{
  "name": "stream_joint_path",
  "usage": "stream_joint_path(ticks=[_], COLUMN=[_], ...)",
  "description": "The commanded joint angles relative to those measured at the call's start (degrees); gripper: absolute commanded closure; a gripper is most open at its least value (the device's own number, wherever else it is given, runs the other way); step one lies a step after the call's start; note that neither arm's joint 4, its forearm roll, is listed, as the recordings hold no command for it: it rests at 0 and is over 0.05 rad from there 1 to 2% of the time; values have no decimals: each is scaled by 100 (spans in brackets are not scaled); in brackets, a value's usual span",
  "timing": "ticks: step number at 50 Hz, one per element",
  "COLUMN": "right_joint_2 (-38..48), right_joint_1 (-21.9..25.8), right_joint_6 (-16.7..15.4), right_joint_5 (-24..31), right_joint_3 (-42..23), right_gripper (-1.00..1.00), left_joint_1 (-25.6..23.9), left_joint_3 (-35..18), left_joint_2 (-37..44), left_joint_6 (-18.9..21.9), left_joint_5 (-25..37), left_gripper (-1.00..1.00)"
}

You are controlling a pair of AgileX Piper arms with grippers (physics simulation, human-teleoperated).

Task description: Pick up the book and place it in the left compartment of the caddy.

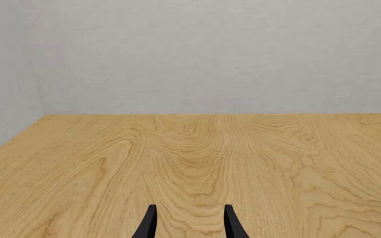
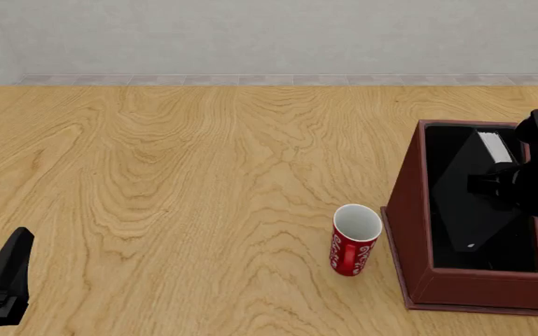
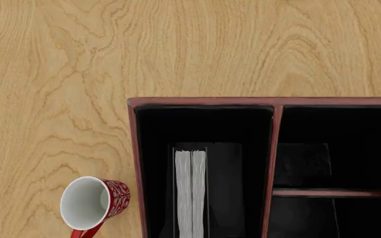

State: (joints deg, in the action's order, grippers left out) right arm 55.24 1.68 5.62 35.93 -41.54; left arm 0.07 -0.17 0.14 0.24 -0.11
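Observation:
The caddy [image 2: 405,203] stands at the table's right side, a reddish-brown box with a black interior. The black book [image 2: 473,199] stands tilted inside its left compartment [image 3: 204,124], white page edges [image 3: 190,193] facing up. My right gripper [image 2: 498,178] hangs over the caddy right by the book. Its dark fingers blend into the black interior, and none show in the right wrist view. My left gripper [image 2: 5,269] is low at the near left, far from the caddy. Its fingers [image 1: 149,223] are apart with nothing between them.
A red-and-white mug [image 2: 355,240] stands upright just left of the caddy's near corner, also seen as the mug [image 3: 95,203] from above. Smaller divided sections [image 3: 329,148] lie to the right of the left compartment. A grey wall runs behind the wooden table [image 2: 176,175].

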Motion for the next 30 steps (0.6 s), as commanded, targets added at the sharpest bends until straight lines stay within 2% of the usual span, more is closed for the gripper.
stream_joint_path(ticks=[1,30], right_joint_2=[102,247], right_joint_1=[-11,-52], right_joint_6=[122,172], right_joint_5=[-222,-612], right_joint_3=[97,418], right_gripper=[100,100], left_joint_1=[-1,-1], left_joint_3=[0,0], left_joint_2=[0,0], left_joint_6=[0,1], left_joint_5=[0,1], left_gripper=[-100,-100])
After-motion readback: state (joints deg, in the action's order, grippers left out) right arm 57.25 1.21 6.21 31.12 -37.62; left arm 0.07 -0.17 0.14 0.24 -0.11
